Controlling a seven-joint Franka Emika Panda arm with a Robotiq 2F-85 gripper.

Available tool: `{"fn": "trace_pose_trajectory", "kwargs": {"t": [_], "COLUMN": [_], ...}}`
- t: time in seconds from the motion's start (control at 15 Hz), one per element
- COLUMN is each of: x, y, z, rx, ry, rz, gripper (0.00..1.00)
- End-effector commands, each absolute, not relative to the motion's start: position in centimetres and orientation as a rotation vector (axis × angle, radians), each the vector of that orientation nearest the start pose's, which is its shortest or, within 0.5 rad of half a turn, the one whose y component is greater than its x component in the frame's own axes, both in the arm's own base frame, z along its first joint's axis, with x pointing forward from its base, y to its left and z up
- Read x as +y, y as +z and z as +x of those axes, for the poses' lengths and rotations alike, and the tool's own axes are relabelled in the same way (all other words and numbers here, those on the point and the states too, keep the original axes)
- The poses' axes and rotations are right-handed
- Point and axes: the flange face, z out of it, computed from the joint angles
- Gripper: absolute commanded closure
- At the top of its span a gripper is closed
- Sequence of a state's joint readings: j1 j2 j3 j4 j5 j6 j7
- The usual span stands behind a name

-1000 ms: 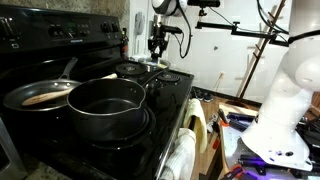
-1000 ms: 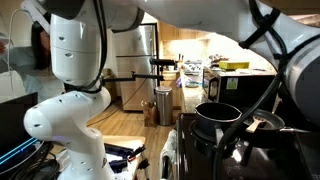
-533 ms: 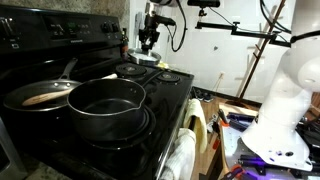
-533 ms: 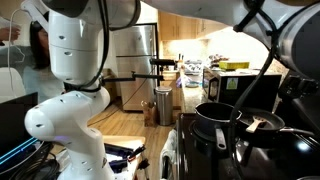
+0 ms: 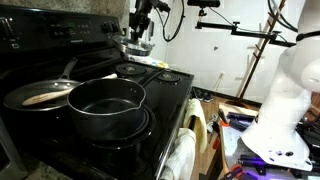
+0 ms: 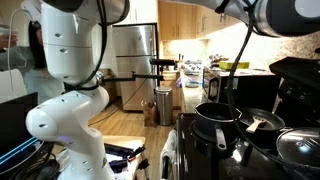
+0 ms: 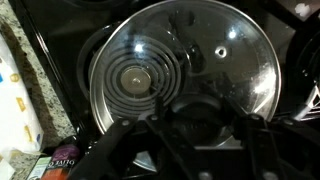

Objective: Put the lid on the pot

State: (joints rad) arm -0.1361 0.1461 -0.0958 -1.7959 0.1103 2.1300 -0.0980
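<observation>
My gripper [image 5: 139, 30] is shut on the dark knob of the round glass lid [image 5: 137, 47] and holds it in the air above the stove's back burners. In the wrist view the lid [image 7: 180, 50] fills the frame, with the knob between my fingers [image 7: 197, 108] and a coil burner showing through the glass. The lid also shows low at the edge of an exterior view [image 6: 300, 147]. The deep dark pot [image 5: 105, 105] stands open on a front burner, nearer the camera than the lid. It appears in both exterior views [image 6: 217, 118].
A frying pan [image 5: 40, 95] with a long metal handle sits beside the pot; it also shows in an exterior view [image 6: 262, 122]. The black stove [image 5: 160, 130] has a raised back control panel [image 5: 60, 35]. A towel [image 5: 182, 155] hangs at its front.
My gripper has risen from the counter beyond the stove with the lid in it and moved up and to the left in an exterior view. The pot and pan have not moved.
</observation>
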Motion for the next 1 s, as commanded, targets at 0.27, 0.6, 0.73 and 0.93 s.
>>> {"fn": "trace_pose_trajectory", "kwargs": {"t": [0.27,0.6,0.73,0.93], "x": [-13.9,-10.7,-8.0,-3.2], "y": [47.1,50.5,52.0,53.8], "z": [60.9,60.5,60.4,59.5], "rx": [0.286,0.086,-0.022,-0.143], "ry": [-0.275,-0.332,-0.342,-0.385], "rz": [-3.063,-3.093,-3.113,-3.116], "gripper": [0.66,0.66,0.66,0.66]}}
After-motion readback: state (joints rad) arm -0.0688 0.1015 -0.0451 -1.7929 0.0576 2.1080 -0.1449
